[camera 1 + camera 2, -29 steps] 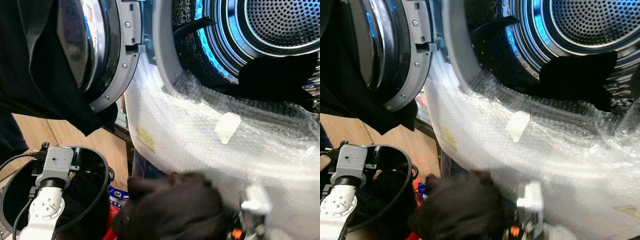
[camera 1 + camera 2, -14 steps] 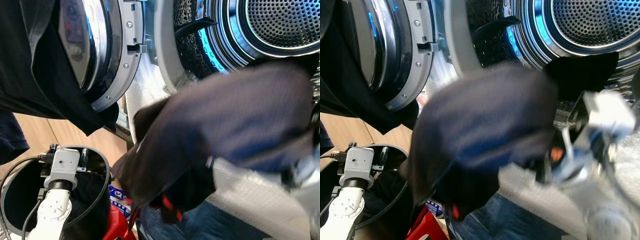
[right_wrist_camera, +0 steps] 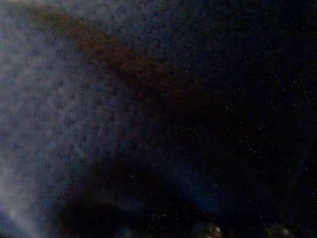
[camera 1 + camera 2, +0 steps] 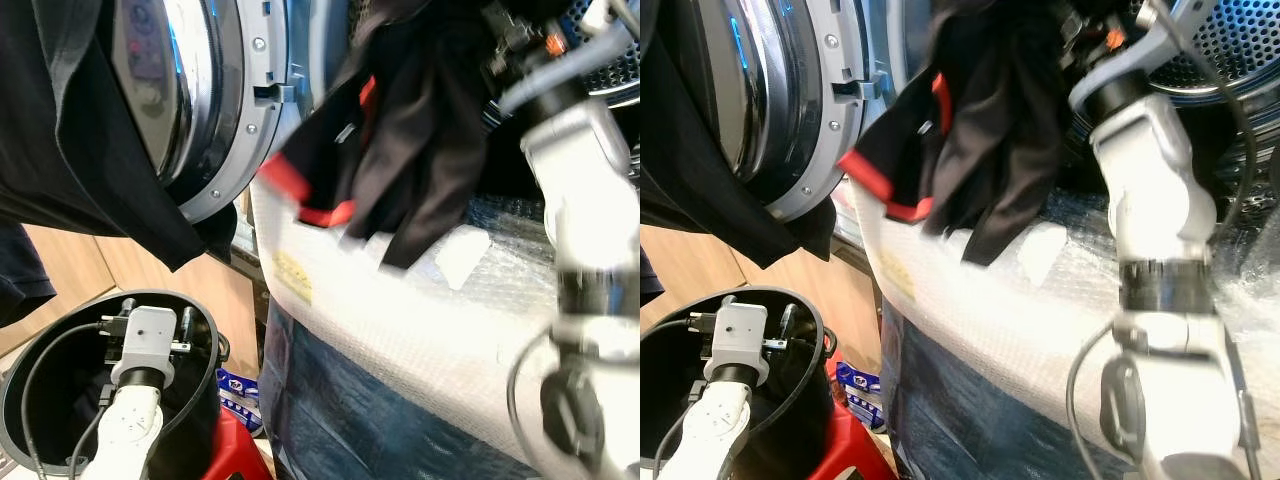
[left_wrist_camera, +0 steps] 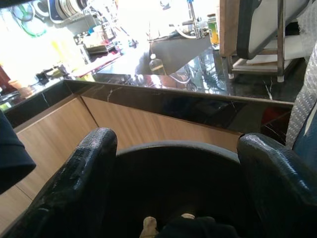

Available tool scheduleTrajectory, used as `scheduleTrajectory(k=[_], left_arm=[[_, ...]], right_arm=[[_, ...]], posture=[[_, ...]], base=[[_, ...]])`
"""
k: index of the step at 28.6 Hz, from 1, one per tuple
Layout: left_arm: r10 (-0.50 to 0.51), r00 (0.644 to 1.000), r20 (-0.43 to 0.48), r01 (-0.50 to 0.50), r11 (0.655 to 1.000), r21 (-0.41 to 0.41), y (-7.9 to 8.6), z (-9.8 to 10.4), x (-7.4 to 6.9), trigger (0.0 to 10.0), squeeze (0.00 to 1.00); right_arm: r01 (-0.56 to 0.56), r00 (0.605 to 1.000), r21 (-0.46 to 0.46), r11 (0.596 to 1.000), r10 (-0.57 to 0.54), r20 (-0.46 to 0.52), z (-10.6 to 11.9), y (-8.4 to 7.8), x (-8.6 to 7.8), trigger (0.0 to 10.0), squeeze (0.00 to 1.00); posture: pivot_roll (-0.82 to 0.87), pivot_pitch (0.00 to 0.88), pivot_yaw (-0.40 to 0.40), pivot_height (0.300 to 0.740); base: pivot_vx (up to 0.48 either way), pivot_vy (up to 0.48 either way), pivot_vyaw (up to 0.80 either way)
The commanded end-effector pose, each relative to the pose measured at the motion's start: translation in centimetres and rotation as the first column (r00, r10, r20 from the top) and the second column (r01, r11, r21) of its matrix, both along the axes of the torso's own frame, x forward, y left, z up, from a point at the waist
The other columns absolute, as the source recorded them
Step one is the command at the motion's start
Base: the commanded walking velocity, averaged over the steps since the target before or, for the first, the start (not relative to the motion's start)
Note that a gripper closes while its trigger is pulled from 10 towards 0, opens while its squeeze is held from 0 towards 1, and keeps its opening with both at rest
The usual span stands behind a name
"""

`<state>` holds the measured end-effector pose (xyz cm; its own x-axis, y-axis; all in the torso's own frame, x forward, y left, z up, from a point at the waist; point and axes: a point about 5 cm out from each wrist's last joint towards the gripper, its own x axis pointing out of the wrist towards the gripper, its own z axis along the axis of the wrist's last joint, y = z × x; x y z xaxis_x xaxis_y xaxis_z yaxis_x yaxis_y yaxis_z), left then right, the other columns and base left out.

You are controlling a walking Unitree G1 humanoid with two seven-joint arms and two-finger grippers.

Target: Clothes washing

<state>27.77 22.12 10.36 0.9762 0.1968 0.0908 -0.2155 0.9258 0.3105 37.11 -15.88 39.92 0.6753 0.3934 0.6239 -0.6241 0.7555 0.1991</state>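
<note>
1. We see the right end effector (image 4: 1080, 35) raised at the washer's door opening, carrying a black garment with red trim (image 4: 970, 140). The cloth hangs bunched from it, just in front of the drum (image 4: 1230, 50) and above the bubble-wrapped front of the machine (image 4: 1040, 300). The fingers are buried in fabric, but the garment hanging from them tells us they are closed on it (right wrist view is just dark weave up close).
2. Left end effector (image 5: 173, 198) sits low over the black laundry bucket (image 4: 205, 330), fingers (image 5: 74, 183) spread apart, nothing between them.
3. Progress, as we judge it: mid-loading. This garment is at the mouth, not yet inside. Dark cloth shows at the bottom of the bucket (image 5: 198, 229) and another dark garment (image 4: 80, 150) drapes over the open door (image 4: 215, 100), so more pieces look left. Closing the door and starting the cycle also remain.
4. Writing: none readable. A yellowish sticker (image 4: 292, 277) and a white patch (image 4: 462, 255) sit under the bubble wrap, text too blurred. Blue packaging with print (image 4: 858, 385) by the bucket, also illegible.
</note>
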Motion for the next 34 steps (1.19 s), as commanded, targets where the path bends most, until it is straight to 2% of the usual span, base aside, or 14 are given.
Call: scheduleTrajectory(k=[1,3,4,7,9,11,12,15,17,18,19,20,26,34], left_arm=[[-0.012,1.000,0.006,0.012,1.000,-0.009,-0.3,0.0,-0.1,10.0,0.00],[-0.020,1.000,0.003,0.020,1.000,-0.010,-0.5,-0.1,0.0,10.0,0.00],[-0.020,1.000,0.003,0.020,1.000,-0.010,-0.5,-0.1,0.0,10.0,0.00],[-0.042,0.999,-0.005,0.042,0.999,-0.009,-0.8,-0.3,0.1,10.0,0.00],[-0.047,0.999,-0.003,0.047,0.999,-0.006,-1.0,-0.2,0.2,10.0,0.00],[-0.047,0.999,0.000,0.047,0.999,-0.008,-1.0,-0.1,0.3,10.0,0.00],[-0.049,0.999,-0.001,0.049,0.999,-0.008,-1.0,-0.1,0.4,10.0,0.00],[-0.073,0.997,-0.012,0.073,0.997,-0.003,-1.3,-0.3,0.5,10.0,0.00],[-0.069,0.997,-0.016,0.069,0.997,-0.029,-1.4,-0.4,0.4,10.0,0.00],[-0.040,0.999,-0.007,0.039,0.995,-0.097,-1.3,-0.3,0.5,10.0,0.00],[-0.022,1.000,0.001,0.022,0.991,-0.130,-1.1,-0.2,0.5,10.0,0.00],[-0.018,1.000,0.007,0.019,0.990,-0.137,-1.1,0.0,0.6,10.0,0.00],[-0.106,0.994,-0.010,0.106,0.994,-0.034,-2.5,0.0,1.0,10.0,0.00],[-0.086,0.996,0.036,0.088,0.995,-0.045,-3.0,0.4,0.8,10.0,0.00]], right_arm=[[0.118,0.992,0.044,0.992,-0.119,0.039,3.0,-1.8,0.1,0.0,0.00],[0.327,0.945,0.094,0.940,-0.323,-0.058,5.1,-4.3,1.1,0.0,0.00],[0.327,0.945,0.094,0.940,-0.323,-0.058,5.1,-4.3,1.1,0.0,0.00],[0.581,0.809,-0.053,0.812,-0.584,-0.074,5.8,-6.5,1.3,0.0,0.00],[0.714,0.678,-0.119,0.690,-0.724,-0.126,5.5,-8.4,1.3,0.0,0.00],[0.757,0.619,-0.116,0.643,-0.763,-0.187,5.0,-9.3,1.4,0.9,0.00],[0.760,0.611,-0.123,0.638,-0.766,-0.201,4.6,-9.3,1.6,10.0,0.00],[0.654,0.657,-0.301,0.694,-0.718,-0.229,1.2,-7.2,3.4,10.0,0.00],[0.642,0.636,-0.359,0.677,-0.733,-0.244,-0.3,-7.0,3.9,10.0,0.00],[0.638,0.626,-0.369,0.676,-0.734,-0.264,-1.3,-6.9,4.2,10.0,0.74],[0.631,0.629,-0.366,0.685,-0.727,-0.276,-1.6,-6.9,4.3,10.0,0.74],[0.628,0.629,-0.366,0.687,-0.725,-0.281,-1.7,-6.8,4.3,10.0,1.00],[0.627,0.652,-0.363,0.690,-0.719,-0.240,-0.7,-6.2,4.2,10.0,1.00],[0.619,0.635,-0.413,0.668,-0.735,-0.237,-1.4,-7.1,4.2,10.0,1.00]], posture=[[0.01,0.000,-0.051,0.740],[0.01,0.000,-0.050,0.740],[0.01,0.000,-0.050,0.740],[0.01,0.000,-0.057,0.740],[0.01,0.000,-0.057,0.740],[0.01,0.000,-0.054,0.740],[0.01,0.000,-0.054,0.740],[0.02,0.000,-0.057,0.740],[0.02,0.000,-0.058,0.740],[0.03,0.000,-0.058,0.740],[0.03,0.000,-0.058,0.740],[0.03,0.000,-0.056,0.740],[0.01,0.000,-0.052,0.740],[0.02,0.000,-0.063,0.740]], base=[[0.000,0.000,0.00],[0.000,0.000,0.00],[0.000,0.000,0.00],[0.000,0.000,0.00],[0.000,0.000,0.00],[0.000,0.000,0.00],[0.000,0.000,0.00],[0.000,0.000,0.00],[0.000,0.000,0.00],[0.000,0.000,0.00],[0.000,0.000,0.00],[0.000,0.000,0.00],[0.000,0.000,0.00],[0.000,0.000,0.00]])
